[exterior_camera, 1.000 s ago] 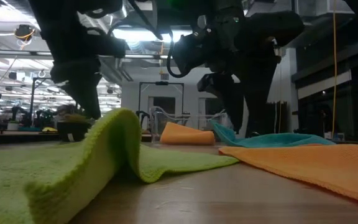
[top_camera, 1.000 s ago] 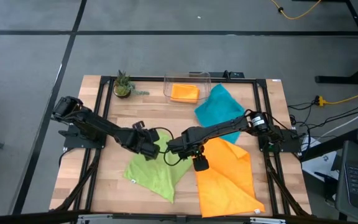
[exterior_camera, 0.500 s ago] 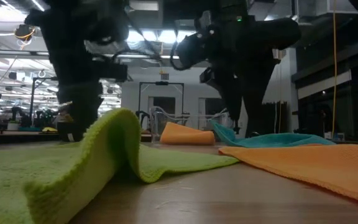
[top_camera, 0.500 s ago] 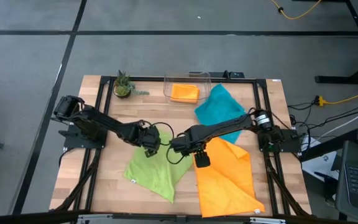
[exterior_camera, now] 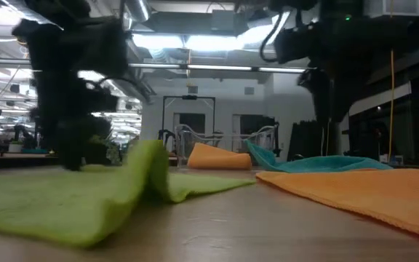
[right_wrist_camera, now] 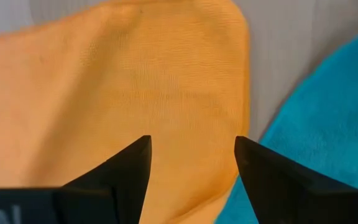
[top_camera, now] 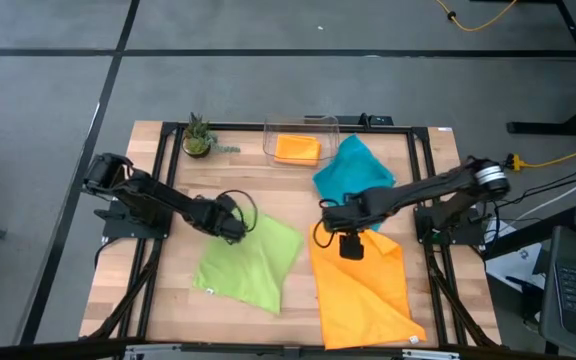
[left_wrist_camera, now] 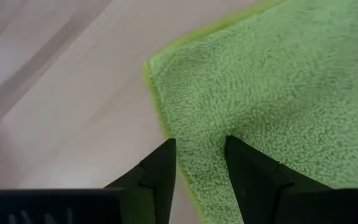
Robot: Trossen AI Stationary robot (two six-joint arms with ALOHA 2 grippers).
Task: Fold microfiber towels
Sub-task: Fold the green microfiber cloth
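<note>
A lime green towel (top_camera: 250, 265) lies spread on the table at near centre, with a low hump (exterior_camera: 148, 164) in it. My left gripper (top_camera: 231, 224) is part open over it close to its far left corner (left_wrist_camera: 151, 62). A large orange towel (top_camera: 363, 285) lies flat at the near right. My right gripper (right_wrist_camera: 191, 149) hangs open above the orange towel's far corner (right_wrist_camera: 229, 25) and touches nothing. A teal towel (top_camera: 353, 172) lies behind the orange one. A second, folded orange towel (top_camera: 296, 148) sits in the clear bin. My left gripper has its two fingers apart over the green towel's left edge (left_wrist_camera: 202, 134), a little way from the far left corner. The fingers come steeply from above. The towel around them lies low, at or just above the table top; one layer or several, I cannot tell.
A clear plastic bin (top_camera: 301, 127) stands at the far centre, with a small potted plant (top_camera: 197, 135) at the far left. Black frame rails (top_camera: 158, 180) run along both sides of the table. Bare wood (top_camera: 183, 195) shows left of the green towel.
My left gripper has gone toward the table's left edge and down, rolling as it went. It drew the green towel's corner along, so the raised fold has sunk slightly but still stands. My right gripper has drawn back from the green towel toward the right edge, rising slightly.
</note>
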